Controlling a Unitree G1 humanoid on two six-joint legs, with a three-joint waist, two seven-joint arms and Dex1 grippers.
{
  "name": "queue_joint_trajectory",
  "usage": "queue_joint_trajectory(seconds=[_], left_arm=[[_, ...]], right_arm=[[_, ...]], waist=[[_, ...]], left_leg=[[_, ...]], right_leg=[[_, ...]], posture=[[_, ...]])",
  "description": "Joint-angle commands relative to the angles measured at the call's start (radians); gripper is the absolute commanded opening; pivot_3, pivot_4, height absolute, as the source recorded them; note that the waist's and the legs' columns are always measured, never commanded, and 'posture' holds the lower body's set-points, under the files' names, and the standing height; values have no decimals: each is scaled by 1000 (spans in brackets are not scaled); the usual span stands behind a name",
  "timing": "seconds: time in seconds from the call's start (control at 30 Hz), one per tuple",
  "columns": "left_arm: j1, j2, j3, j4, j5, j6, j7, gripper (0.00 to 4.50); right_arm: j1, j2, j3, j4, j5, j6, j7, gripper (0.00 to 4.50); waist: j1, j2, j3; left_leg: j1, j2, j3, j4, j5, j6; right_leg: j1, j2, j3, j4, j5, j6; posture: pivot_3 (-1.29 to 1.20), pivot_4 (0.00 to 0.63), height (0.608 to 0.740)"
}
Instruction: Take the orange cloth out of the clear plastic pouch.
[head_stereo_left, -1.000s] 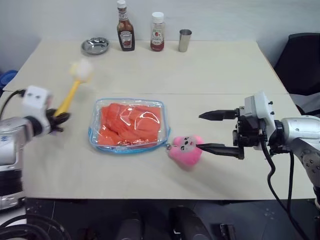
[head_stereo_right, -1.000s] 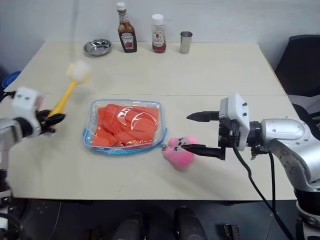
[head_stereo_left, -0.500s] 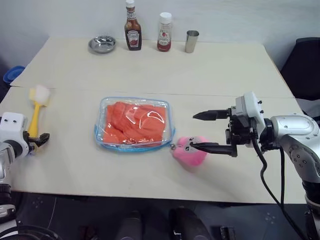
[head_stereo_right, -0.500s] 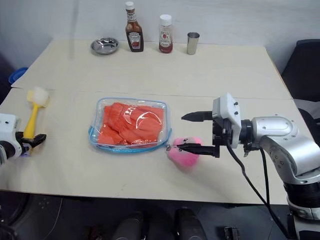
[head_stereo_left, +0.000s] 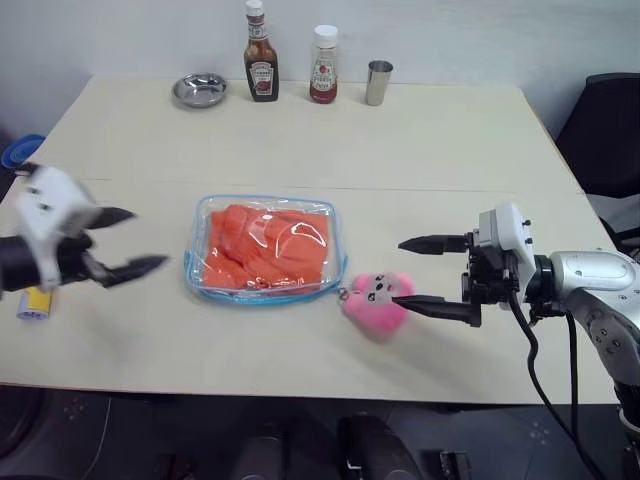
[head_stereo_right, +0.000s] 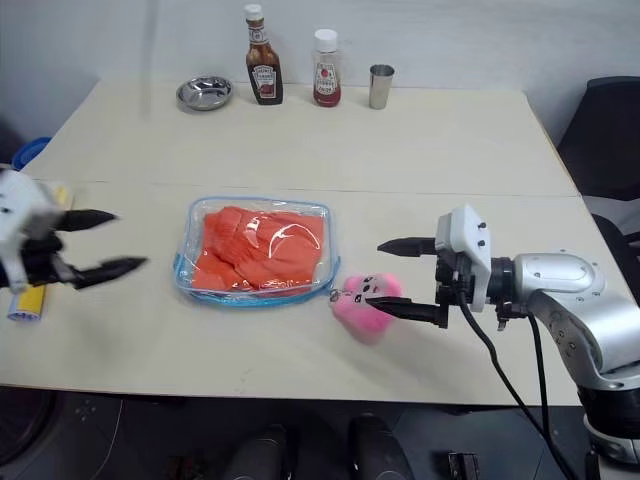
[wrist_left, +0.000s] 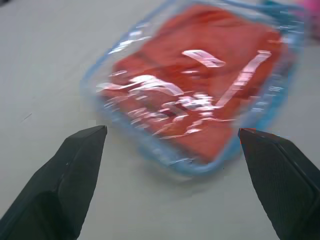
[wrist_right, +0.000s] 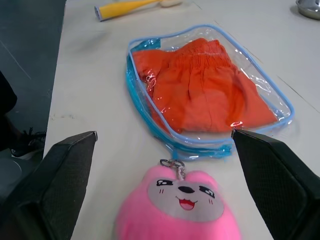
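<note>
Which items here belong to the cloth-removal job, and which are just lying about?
Job: orange cloth, clear plastic pouch, pink plush charm attached to it.

Lying about: yellow brush, ketchup bottle, second sauce bottle, metal cup, metal bowl.

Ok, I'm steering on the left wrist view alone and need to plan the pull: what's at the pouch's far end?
Observer: A pink plush hangs by a small ring off the corner of the pouch nearest the right gripper.
Operator: How does that gripper stand?
Observer: The right gripper is open, aimed at the pouch, with the plush below and ahead of its fingers; they don't touch.
Operator: Anything beside my left gripper?
Observer: A yellow brush lies near the left edge of the table, just outside the open left gripper.
</note>
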Motion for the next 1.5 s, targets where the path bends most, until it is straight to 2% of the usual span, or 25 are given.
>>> queue_joint_trajectory(seconds=[0.03,0.2,0.37,0.47,0.63,0.67,0.83,0.93,1.13,1.23,1.3,1.4,1.5], left_arm=[[-77,4,-209,29,155,-194,-45,4474],[-198,-16,-412,201,368,-436,-71,4474],[-295,-81,-477,358,487,-575,-30,4474],[-301,-108,-480,401,509,-627,-29,3951],[-287,-114,-473,418,500,-687,-66,2493],[-283,-111,-474,418,494,-700,-79,2363],[-214,-87,-435,403,449,-808,-126,1082],[-198,-74,-418,428,471,-861,-111,1082],[-212,-128,-409,409,433,-799,-88,1082],[-208,-138,-398,397,429,-764,-87,1610],[-200,-148,-380,385,409,-735,-81,2262],[-175,-141,-306,265,207,-508,-143,3102],[-172,-122,-235,145,9,-281,-178,3102]], right_arm=[[24,-35,-44,-31,-11,-12,1,4500],[74,-54,-75,-29,-27,-21,-8,4500],[142,-48,-106,-67,-32,-20,-33,4500],[163,-44,-109,-84,-33,-20,-46,4500],[170,-48,-115,-80,-32,-21,-49,4500],[168,-49,-115,-78,-33,-21,-48,4500],[178,-68,-118,-73,-32,-13,-27,4500],[191,-81,-122,-70,-32,-15,-11,4500],[201,-57,-87,-73,-53,16,-72,4500],[215,-30,-54,-91,-59,25,-108,4500],[211,-10,-31,-91,-68,30,-132,4500],[190,26,15,-64,-91,30,-160,4500],[164,55,53,-31,-115,23,-169,4500]], waist=[[0,0,0],[-2,0,0],[3,0,0],[1,0,0],[3,0,0],[3,0,0],[1,0,0],[2,0,0],[2,0,0],[2,0,0],[1,0,0],[-1,0,0],[1,0,0]], left_leg=[[0,0,0,0,0,0],[0,1,2,-1,0,1],[0,1,2,1,0,2],[-1,1,2,2,-1,2],[-1,1,2,3,-1,2],[-1,1,2,3,-1,2],[-1,1,2,3,-1,2],[-1,1,2,4,-1,2],[-1,1,2,4,-1,3],[-1,1,2,4,-1,3],[-1,1,2,4,-1,3],[-1,1,2,5,-1,3],[-1,1,2,5,-1,2]], right_leg=[[0,1,0,0,0,0],[-1,3,2,1,0,0],[-1,3,2,1,0,0],[-1,2,2,1,0,0],[-1,2,2,3,0,0],[-1,2,2,3,0,0],[-1,2,2,3,0,0],[-1,2,1,3,0,0],[0,2,1,3,0,0],[0,2,1,3,0,0],[-1,2,1,4,0,0],[-1,2,2,4,0,0],[-1,2,1,5,0,0]], posture=[[0,150,740],[0,150,740],[0,150,740],[0,150,740],[0,150,740],[0,150,740],[0,150,740],[0,150,740],[0,150,740],[0,150,740],[0,150,740],[0,150,740],[0,150,740]])
